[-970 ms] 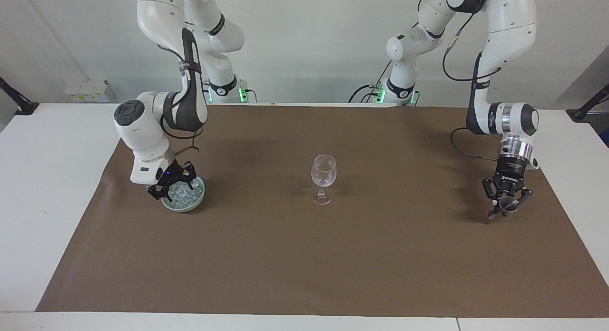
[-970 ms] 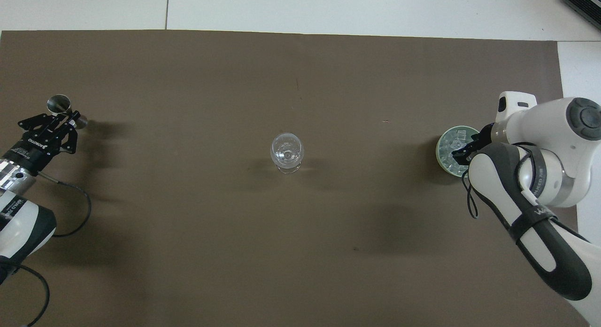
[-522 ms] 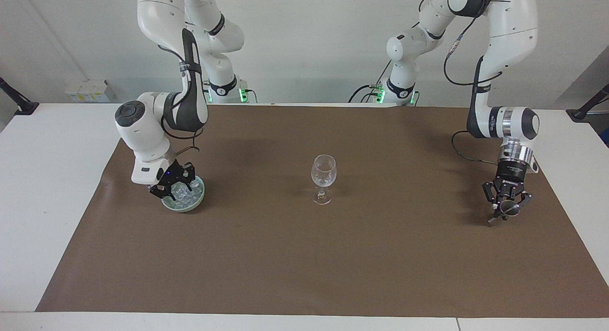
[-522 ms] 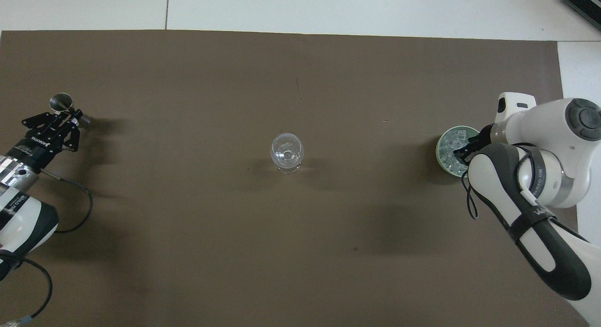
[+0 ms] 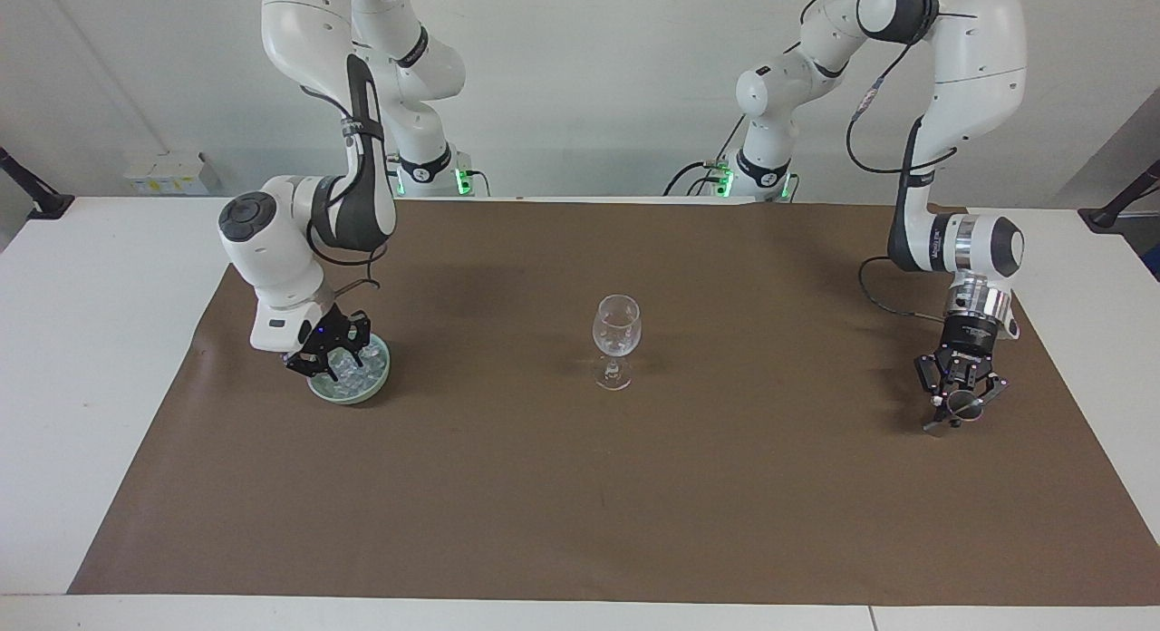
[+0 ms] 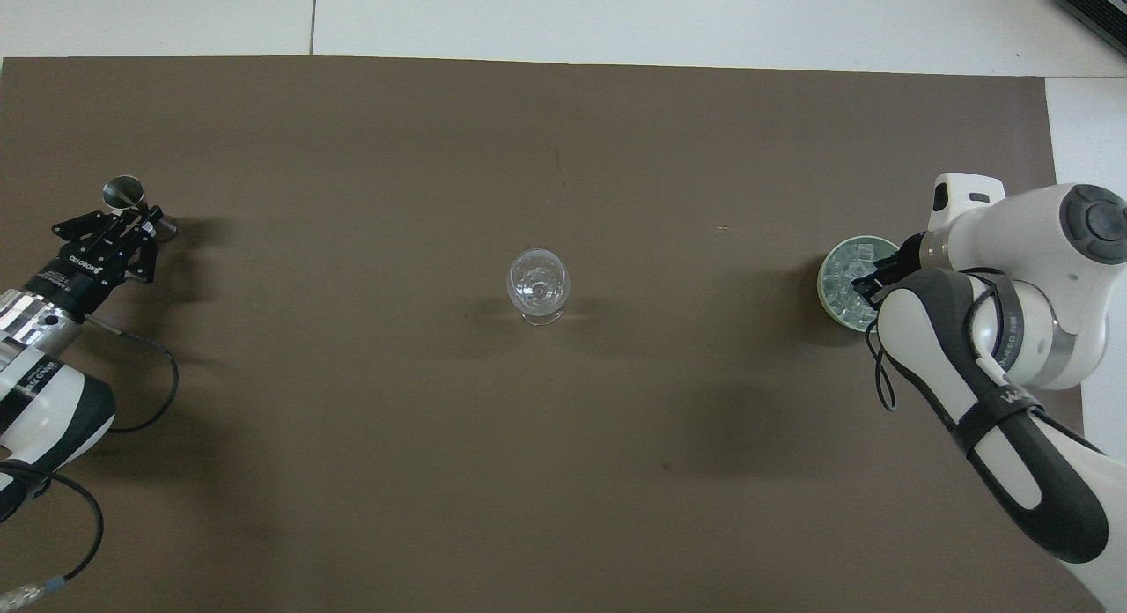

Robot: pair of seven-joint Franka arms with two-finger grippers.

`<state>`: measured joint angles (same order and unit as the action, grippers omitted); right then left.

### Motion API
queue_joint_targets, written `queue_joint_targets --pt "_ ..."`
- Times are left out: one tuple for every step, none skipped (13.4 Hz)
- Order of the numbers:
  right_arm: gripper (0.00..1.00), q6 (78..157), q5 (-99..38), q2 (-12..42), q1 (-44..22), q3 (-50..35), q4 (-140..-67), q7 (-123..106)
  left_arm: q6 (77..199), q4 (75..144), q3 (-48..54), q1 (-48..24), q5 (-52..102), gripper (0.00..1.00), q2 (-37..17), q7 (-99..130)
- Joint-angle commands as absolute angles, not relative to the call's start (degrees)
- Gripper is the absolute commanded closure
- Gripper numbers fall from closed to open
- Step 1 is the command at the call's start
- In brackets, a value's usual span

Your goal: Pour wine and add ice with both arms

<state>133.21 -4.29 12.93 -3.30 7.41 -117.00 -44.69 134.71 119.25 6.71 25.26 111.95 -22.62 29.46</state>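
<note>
i see my left gripper [image 5: 953, 412] pinching a small steel measuring cup [image 5: 963, 404]; my right gripper [image 5: 333, 353] sits in the pale green bowl [image 5: 376, 381] of clear ice chunks [image 5: 355, 370], fingers' state unclear.

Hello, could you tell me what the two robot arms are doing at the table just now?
The right gripper is down in the pale green bowl among the ice at the right arm's end of the brown mat; whether it has a chunk cannot be told. The left gripper is shut on a small metal measuring cup, low over the mat at the left arm's end. The wine glass stands upright in the middle, untouched, with no wine visible in it.
</note>
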Motion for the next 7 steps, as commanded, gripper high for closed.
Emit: queue_joint_targets --pt "0.74 133.77 -6.15 12.92 -2.90 7.29 -117.33 -46.93 132.90 118.21 7.21 26.46 111.62 1.00 -23.47 30.59" --pt "0.78 133.60 -6.15 12.92 -2.90 7.29 -117.25 -46.85 132.37 118.21 7.21 26.72 111.71 1.00 -23.38 31.46" --pt "0.81 133.59 -6.15 12.92 -2.90 7.29 -117.16 -46.85 132.10 118.04 7.21 27.07 111.71 1.00 -23.38 32.77" --pt "0.85 133.51 -6.15 12.92 -2.90 7.29 -117.07 -46.76 132.10 118.04 7.29 27.07 111.80 1.00 -23.38 32.96" --pt "0.92 133.42 -6.15 12.92 -2.90 7.29 -116.98 -46.67 132.10 118.21 7.29 26.98 111.97 1.00 -23.38 32.96" --pt "1.00 133.07 -6.15 13.01 -2.90 7.29 -116.72 -46.67 132.19 118.21 7.29 26.90 111.97 1.00 -23.38 33.05" --pt "1.00 132.20 -6.15 13.01 -2.90 7.29 -116.37 -46.50 132.19 118.30 7.38 26.89 112.15 1.00 -23.38 33.05"
